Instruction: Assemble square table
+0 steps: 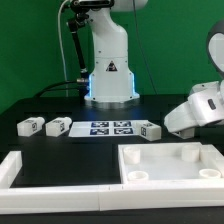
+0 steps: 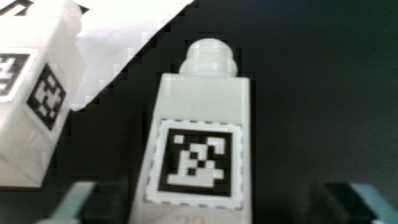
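- In the exterior view, you are seeing the end effector hanging low over the bench at that view's right. It is just behind the square table top.
- The square table top is lying rim-up at the front, with its round corner sockets showing and nothing fitted into them.
- That same view is showing you four loose legs, one of them partly hidden under the end effector. The outer leg and the inner leg are lying side by side at the left end of the marker board. The right-end leg is sitting just beside the end effector.
- A barrier strip is lying at the front left.
- The exterior view is hiding the fingers from you, so the opening is not showing there.
- The wrist view is filling that in: the end effector is spread wide and gripping nothing. Its fingertips are flanking the tagged leg, with gaps on both sides.
- Only the wrist view is showing the tagged leg's round peg; a neighbouring leg lying close by is showing in both views.
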`<state>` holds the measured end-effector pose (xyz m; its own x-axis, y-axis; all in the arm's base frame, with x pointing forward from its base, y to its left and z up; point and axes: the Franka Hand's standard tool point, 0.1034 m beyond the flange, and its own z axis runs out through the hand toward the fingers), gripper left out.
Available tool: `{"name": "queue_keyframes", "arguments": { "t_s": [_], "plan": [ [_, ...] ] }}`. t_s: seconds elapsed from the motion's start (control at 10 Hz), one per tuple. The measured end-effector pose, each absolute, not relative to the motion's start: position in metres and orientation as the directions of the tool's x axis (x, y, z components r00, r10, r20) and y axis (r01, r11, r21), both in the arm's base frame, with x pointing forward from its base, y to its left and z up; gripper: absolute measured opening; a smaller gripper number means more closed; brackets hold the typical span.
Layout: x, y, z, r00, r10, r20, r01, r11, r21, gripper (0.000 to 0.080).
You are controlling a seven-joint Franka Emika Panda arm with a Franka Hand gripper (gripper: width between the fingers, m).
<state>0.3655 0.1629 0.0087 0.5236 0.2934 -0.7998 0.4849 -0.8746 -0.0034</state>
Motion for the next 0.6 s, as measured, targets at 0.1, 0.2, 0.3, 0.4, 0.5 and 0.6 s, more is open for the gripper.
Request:
{"name": "queue_keyframes", "arguments": {
  "t_s": [0.1, 0.2, 0.3, 0.4, 0.5, 0.6],
  "plan": [
    [0.3655, 0.1629, 0.0087, 0.524, 0.293, -0.8, 0.485, -0.875, -0.003, 0.0374],
    [0.3655, 0.1629, 0.0087, 0.524, 0.293, -0.8, 0.485, -0.875, -0.003, 0.0289],
    [0.3655, 0.1628, 0.0087, 0.524, 0.293, -0.8, 0.485, -0.875, -0.003, 0.0289],
    [0.3655, 0.1628, 0.0087, 0.524, 0.293, -0.8, 0.485, -0.875, -0.003, 0.0289],
    [0.3655, 0.1629, 0.0087, 0.524, 0.293, -0.8, 0.485, -0.875, -0.003, 0.0289],
    [0.3655, 0.1628, 0.0087, 0.524, 0.293, -0.8, 0.485, -0.875, -0.003, 0.0289]
  ]
}}
